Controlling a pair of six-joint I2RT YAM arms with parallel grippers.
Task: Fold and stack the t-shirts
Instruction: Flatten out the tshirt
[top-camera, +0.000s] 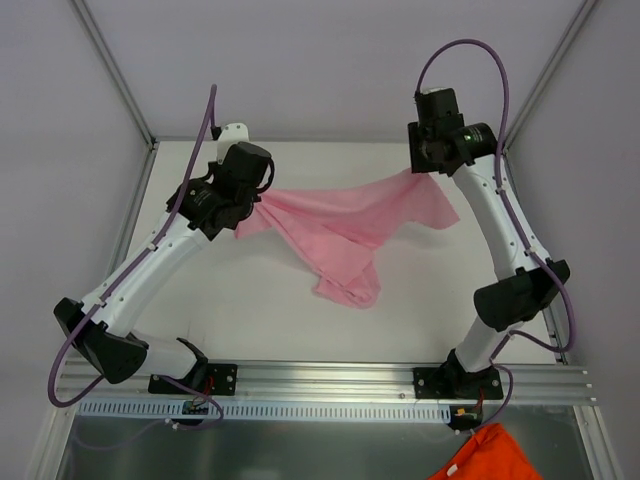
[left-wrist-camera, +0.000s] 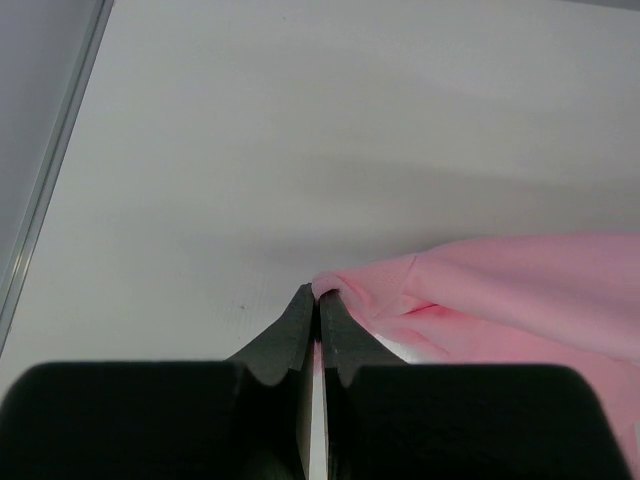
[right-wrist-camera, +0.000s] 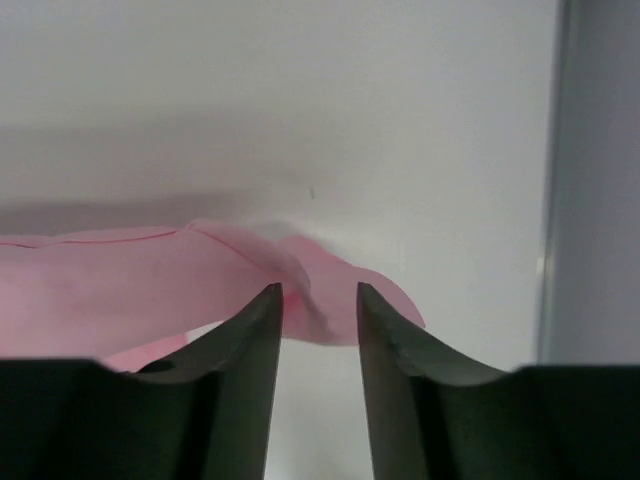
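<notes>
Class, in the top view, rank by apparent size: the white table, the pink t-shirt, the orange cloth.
1. white table
2. pink t-shirt
3. orange cloth, though the frame edge cuts it off, so its full size is unknown.

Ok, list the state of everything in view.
pink t-shirt: unfolded, rumpled, spanning between both tools.
left tool: shut on the t-shirt's edge.
right tool: open, fabric at its tips.
orange cloth: crumpled, partly out of frame.

I log a white table (top-camera: 262, 305) beneath the right gripper (right-wrist-camera: 318, 292); an aluminium rail (top-camera: 330, 382) and orange cloth (top-camera: 487, 455) lie well below it in the top view.
</notes>
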